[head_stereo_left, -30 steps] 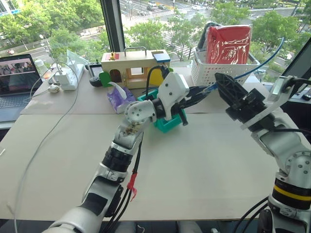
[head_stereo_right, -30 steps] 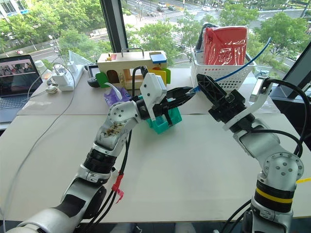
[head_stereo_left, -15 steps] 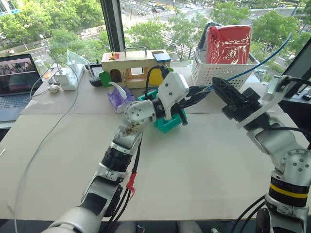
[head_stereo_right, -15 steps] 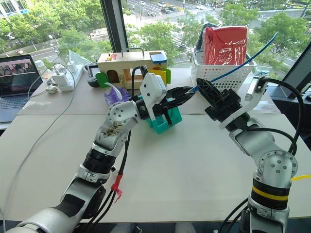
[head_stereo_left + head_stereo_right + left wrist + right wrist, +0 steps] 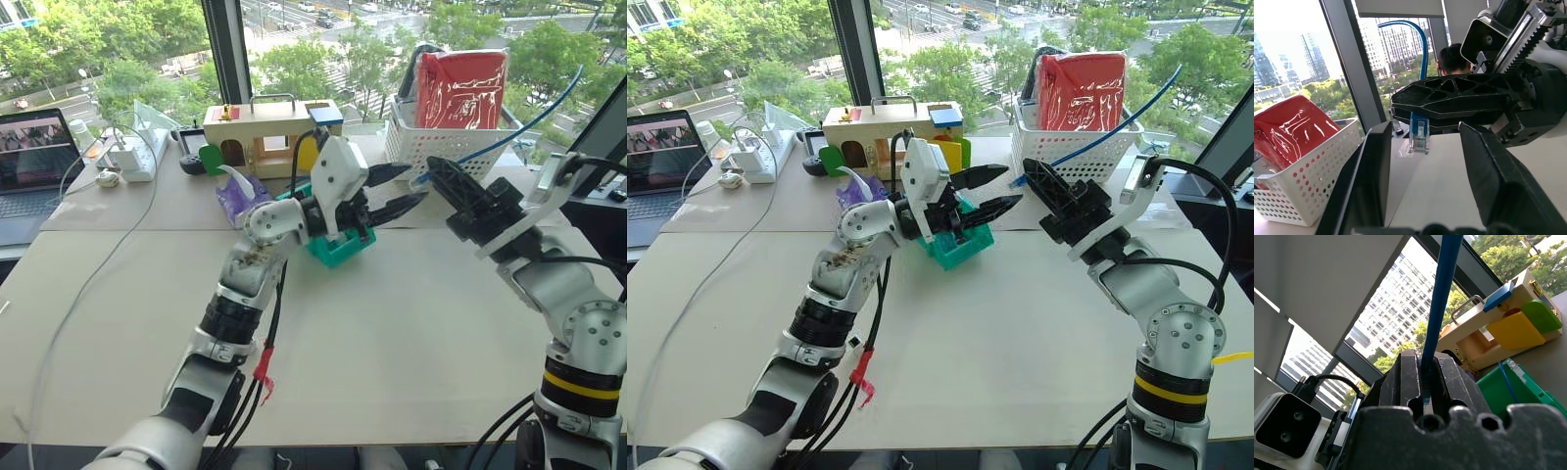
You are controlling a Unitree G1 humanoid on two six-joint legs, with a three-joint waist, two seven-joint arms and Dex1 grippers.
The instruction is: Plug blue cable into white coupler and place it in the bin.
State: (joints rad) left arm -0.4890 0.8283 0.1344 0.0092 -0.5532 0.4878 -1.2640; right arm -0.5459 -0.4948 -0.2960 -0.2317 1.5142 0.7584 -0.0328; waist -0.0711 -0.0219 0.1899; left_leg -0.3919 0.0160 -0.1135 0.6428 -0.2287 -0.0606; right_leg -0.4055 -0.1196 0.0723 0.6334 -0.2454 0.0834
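Left pincer (image 5: 390, 192) is spread wide, nothing in it, hanging in the air above the table (image 5: 392, 323) just over the bin (image 5: 338, 247). Right pincer (image 5: 439, 176) is clamped on the blue cable (image 5: 529, 108), jaws pressed tight around it; the left wrist view shows the clear plug (image 5: 1420, 139) sticking out of the black fingers (image 5: 1459, 100), pointing down, free in the air. From the grip the cable arcs up and away toward the table's far right corner, passing in front of the white basket (image 5: 431, 137) with the red bag (image 5: 460, 88) in it. The two pincers face each other, near but apart, with the plug in the gap between them. Bin sits on the table around the middle toward the far edge, just beside a purple tissue pack (image 5: 240, 196); right wrist view shows a bit of blue cable (image 5: 1508, 382) lying inside the bin. Can't make out the white coupler. Wooden toy box (image 5: 265, 127) stands along the far edge; power strip (image 5: 132, 157) and laptop (image 5: 34, 162) at the far left corner.
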